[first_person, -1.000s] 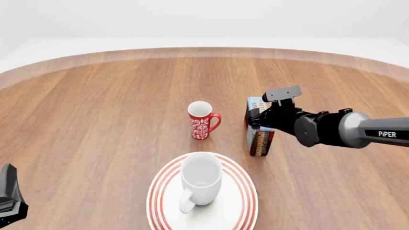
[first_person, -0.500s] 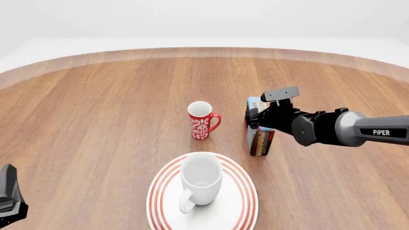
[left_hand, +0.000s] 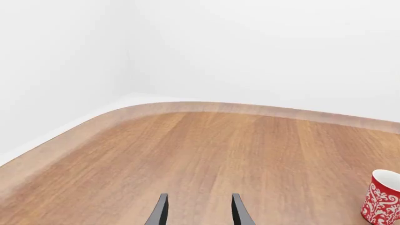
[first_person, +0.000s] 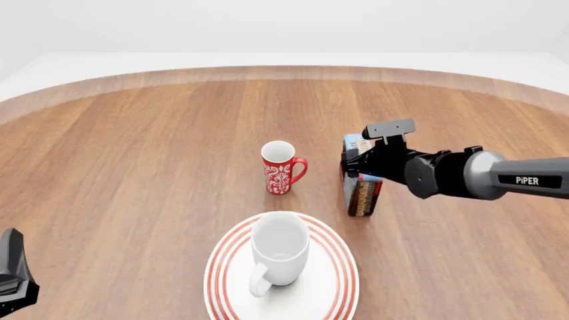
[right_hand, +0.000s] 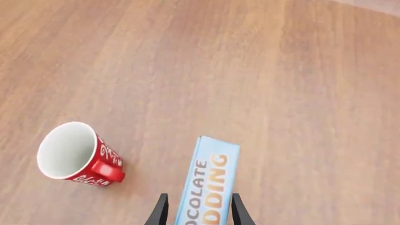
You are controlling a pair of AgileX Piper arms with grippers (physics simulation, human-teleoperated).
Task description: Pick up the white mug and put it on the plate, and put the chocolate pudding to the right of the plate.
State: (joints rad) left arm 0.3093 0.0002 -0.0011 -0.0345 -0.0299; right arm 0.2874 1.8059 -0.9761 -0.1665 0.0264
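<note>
The white mug point(first_person: 280, 250) stands upright in the middle of the plate point(first_person: 222, 280), handle toward the near edge. The chocolate pudding point(first_person: 362, 197) carton stands upright on the table behind and to the right of the plate. My right gripper point(first_person: 356, 163) is at the carton's top, and in the right wrist view the right gripper point(right_hand: 198, 211) is open with its fingers on either side of the chocolate pudding point(right_hand: 206, 183). My left gripper point(first_person: 13, 280) rests at the near left edge. The left wrist view shows the left gripper point(left_hand: 198, 213) open over bare wood, holding nothing.
A slim red mug point(first_person: 281, 170) with white pattern stands upright behind the plate, left of the carton. The red mug point(right_hand: 75, 152) also shows beside the carton from the right wrist, and the red mug point(left_hand: 382, 197) shows from the left wrist. The table's curved far edge point(first_person: 284, 70) runs along the back.
The right arm has risen and shifted slightly at the carton's top. The carton, both mugs, the plate and the left arm have stayed put.
</note>
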